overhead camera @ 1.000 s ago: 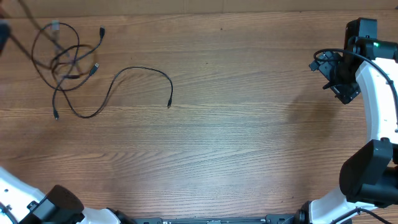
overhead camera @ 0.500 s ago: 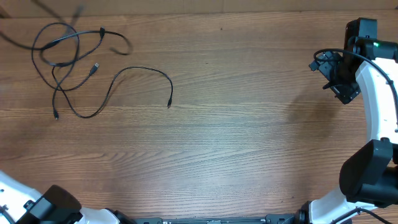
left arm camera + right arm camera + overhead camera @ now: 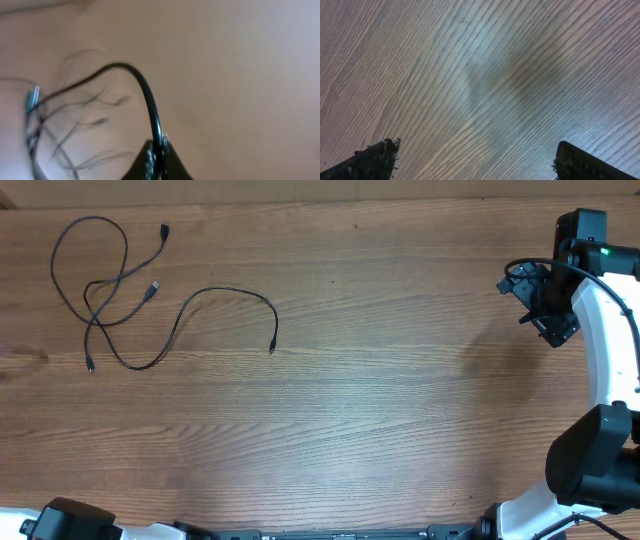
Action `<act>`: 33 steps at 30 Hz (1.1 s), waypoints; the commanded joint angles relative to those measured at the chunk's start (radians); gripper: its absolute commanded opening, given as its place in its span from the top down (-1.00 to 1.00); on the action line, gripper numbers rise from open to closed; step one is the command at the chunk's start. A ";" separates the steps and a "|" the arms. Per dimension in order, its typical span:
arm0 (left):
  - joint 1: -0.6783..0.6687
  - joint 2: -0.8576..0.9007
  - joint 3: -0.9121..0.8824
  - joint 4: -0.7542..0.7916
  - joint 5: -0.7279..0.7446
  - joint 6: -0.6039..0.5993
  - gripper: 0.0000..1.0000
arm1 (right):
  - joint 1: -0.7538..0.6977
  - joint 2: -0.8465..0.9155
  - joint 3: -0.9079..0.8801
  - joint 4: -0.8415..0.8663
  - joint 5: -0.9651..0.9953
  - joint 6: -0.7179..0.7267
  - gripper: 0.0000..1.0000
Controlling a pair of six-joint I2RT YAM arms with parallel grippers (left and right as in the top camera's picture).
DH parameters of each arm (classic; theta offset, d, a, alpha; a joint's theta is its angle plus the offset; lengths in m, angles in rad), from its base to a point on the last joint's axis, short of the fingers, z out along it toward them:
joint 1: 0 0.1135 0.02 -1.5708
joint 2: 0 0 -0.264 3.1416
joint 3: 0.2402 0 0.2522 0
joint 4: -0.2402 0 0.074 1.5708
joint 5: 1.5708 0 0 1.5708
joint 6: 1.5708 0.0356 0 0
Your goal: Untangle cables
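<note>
Separation: our left end effector point(image 3: 158, 162) pinches one cable point(image 3: 152, 107), the right end effector point(image 3: 477, 159) is open; next we lay it away from the cables point(image 3: 232, 290).

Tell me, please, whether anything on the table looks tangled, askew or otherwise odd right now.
Nothing looks damaged or spilled. The cables at the table's top-left corner in the overhead view lie in loops that cross one another. The left gripper is shut on another black cable, shown only in its blurred wrist view.
</note>
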 commanded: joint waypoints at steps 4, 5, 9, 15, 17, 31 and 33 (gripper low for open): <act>-0.157 -0.012 -0.061 -0.075 -0.898 -0.177 0.92 | 0.005 -0.003 0.001 0.005 0.003 0.003 -1.00; -0.187 -0.012 -0.088 -0.061 -0.937 -0.185 0.91 | 0.005 -0.003 0.001 0.004 0.003 0.003 -1.00; -0.278 -0.012 -0.216 0.044 -0.968 -0.185 0.91 | 0.005 -0.003 0.001 0.004 0.003 0.003 -1.00; -0.319 -0.012 -0.392 0.109 -1.097 -0.215 0.92 | 0.005 -0.003 0.001 0.005 0.003 0.003 -1.00; -0.317 -0.012 -0.444 0.110 -1.141 -0.293 0.91 | 0.005 -0.003 0.001 0.005 0.004 0.003 -1.00; -0.349 -0.011 -0.888 0.361 -0.918 -0.566 0.03 | 0.005 -0.003 0.001 0.005 0.003 0.003 -1.00; -0.365 -0.011 -0.928 0.402 -0.887 -0.566 -0.01 | 0.005 -0.003 0.001 0.004 0.003 0.003 -1.00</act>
